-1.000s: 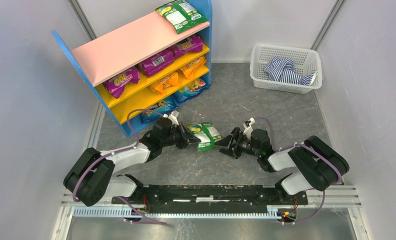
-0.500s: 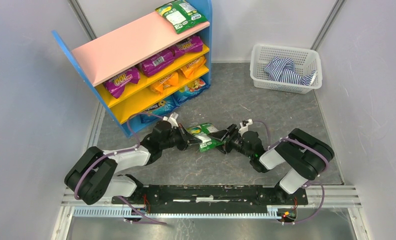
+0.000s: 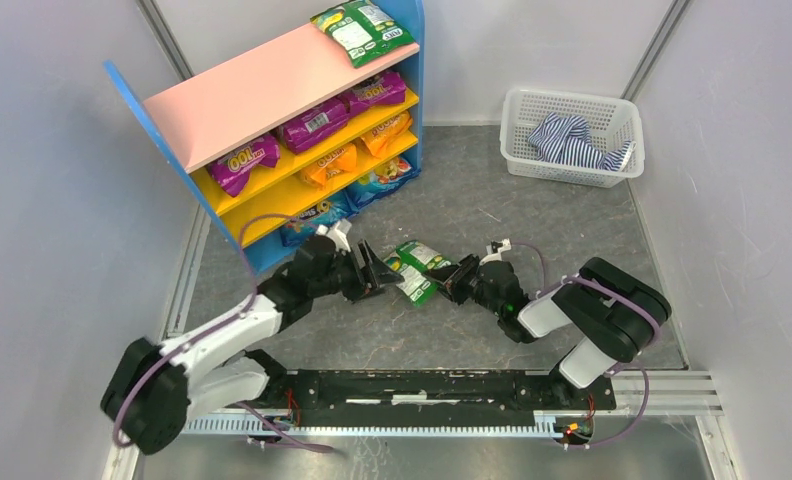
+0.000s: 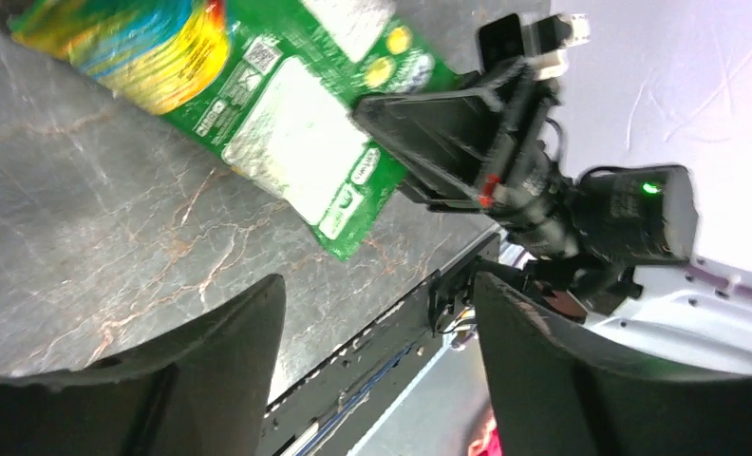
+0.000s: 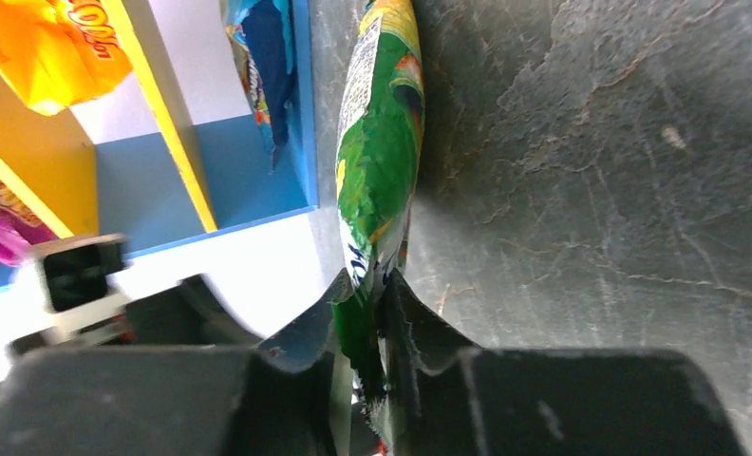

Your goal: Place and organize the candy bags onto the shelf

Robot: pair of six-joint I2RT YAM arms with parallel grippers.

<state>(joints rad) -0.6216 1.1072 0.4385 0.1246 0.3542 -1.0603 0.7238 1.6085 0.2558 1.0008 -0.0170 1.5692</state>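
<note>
A green candy bag (image 3: 415, 268) is held above the grey floor between my two grippers. My right gripper (image 3: 452, 283) is shut on the bag's right edge; in the right wrist view the bag (image 5: 377, 171) runs edge-on out of the pinching jaws (image 5: 367, 285). My left gripper (image 3: 377, 272) stands open just left of the bag, holding nothing. In the left wrist view the bag (image 4: 277, 133) lies beyond the spread gripper (image 4: 377, 285). The shelf (image 3: 262, 90) stands at the back left. It carries purple (image 3: 312, 120), orange (image 3: 347, 155) and blue (image 3: 382, 178) bags, and another green bag (image 3: 362, 30) on top.
A white mesh basket (image 3: 562, 172) with a striped cloth (image 3: 570, 138) sits at the back right. Grey walls close in both sides. The arms' black base rail (image 3: 422, 385) runs along the near edge. The shelf's blue side panel (image 5: 301, 95) is close behind the held bag.
My left gripper has opened and let go of the green bag, drawing back a little. My right gripper moved in and closed on the bag's right edge.
</note>
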